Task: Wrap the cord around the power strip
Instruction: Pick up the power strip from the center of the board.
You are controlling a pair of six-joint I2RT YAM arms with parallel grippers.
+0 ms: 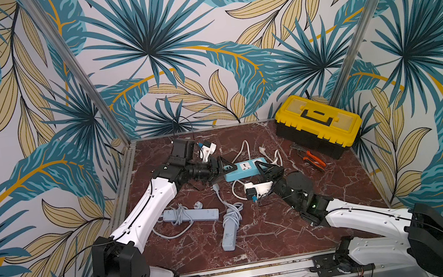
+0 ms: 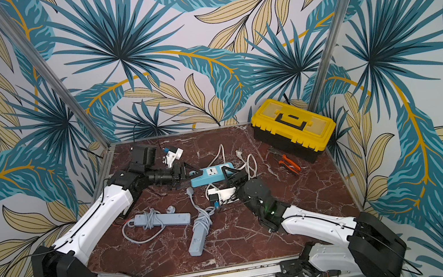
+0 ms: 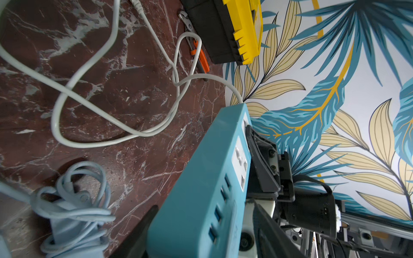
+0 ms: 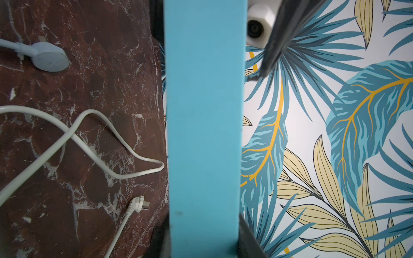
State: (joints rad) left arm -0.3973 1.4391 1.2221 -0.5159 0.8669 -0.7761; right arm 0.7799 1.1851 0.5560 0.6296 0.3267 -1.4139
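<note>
The teal power strip (image 1: 244, 168) (image 2: 211, 174) is held above the marble floor between both arms. My right gripper (image 1: 262, 166) (image 4: 202, 223) is shut on its right end, with both fingers pressed against the strip's (image 4: 204, 134) sides. My left gripper (image 1: 226, 168) (image 3: 204, 205) straddles the left end and stands open. One of its fingers (image 3: 138, 232) rests on the strip (image 3: 201, 201); the other is a gap away. The white cord (image 1: 241, 149) (image 3: 143, 134) (image 4: 93, 111) lies in loose loops on the floor behind the strip, not around it. Its plug (image 4: 139, 204) lies flat.
A yellow and black toolbox (image 1: 318, 121) stands at the back right, with orange-handled pliers (image 1: 312, 159) in front of it. Two grey power strips (image 1: 190, 215) (image 1: 229, 225) with cords bundled round them lie in the near middle.
</note>
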